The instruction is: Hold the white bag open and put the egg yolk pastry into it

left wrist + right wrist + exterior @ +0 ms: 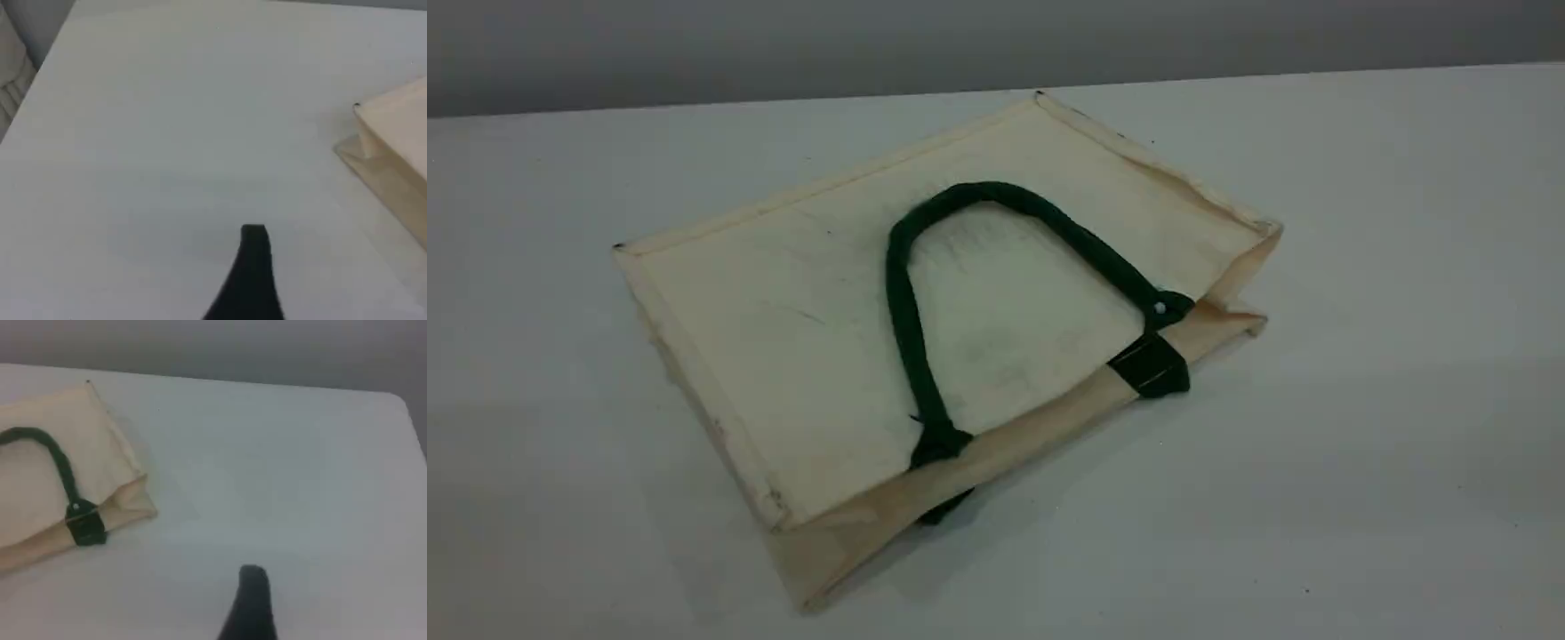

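Observation:
The white bag (800, 338) lies flat on the table, its mouth edge toward the front right. One dark green rope handle (911, 338) is folded back over its top panel. In the left wrist view, my left gripper (253, 240) shows a single dark fingertip over bare table, with a corner of the white bag (400, 133) to its right. In the right wrist view, my right gripper (252, 580) hovers over bare table, right of the white bag (33, 480) and its handle (63, 470). Neither gripper holds anything. The egg yolk pastry is out of view.
The white table (1360, 400) spreads around the bag on all sides. Its far edge (1316, 76) meets a grey wall. The left wrist view shows a table edge (47, 60) at the upper left.

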